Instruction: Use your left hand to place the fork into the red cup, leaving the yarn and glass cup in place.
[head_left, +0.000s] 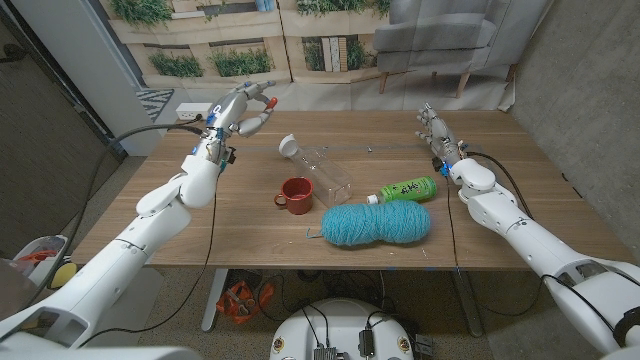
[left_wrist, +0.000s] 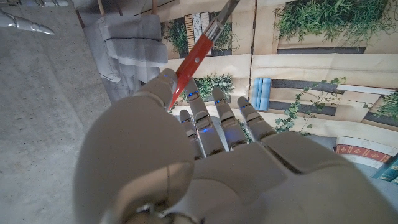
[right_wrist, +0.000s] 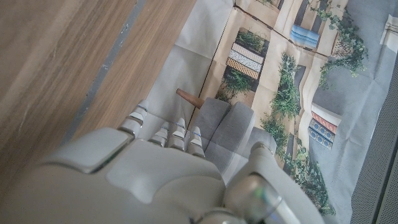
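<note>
Fork (left_wrist: 198, 55) held above bottle (head_left: 322, 168), red cup (head_left: 296, 194).

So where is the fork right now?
The fork, with its red handle, is held in the left hand, raised at the table's far left in the head view, away from the red cup.

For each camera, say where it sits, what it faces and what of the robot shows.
Head view: on the robot's head, looking down at the table; both arms show.
Left wrist view: behind the left hand, facing the backdrop.
Right wrist view: behind the right hand, table edge beside.
Shared: fork in the left hand.
</note>
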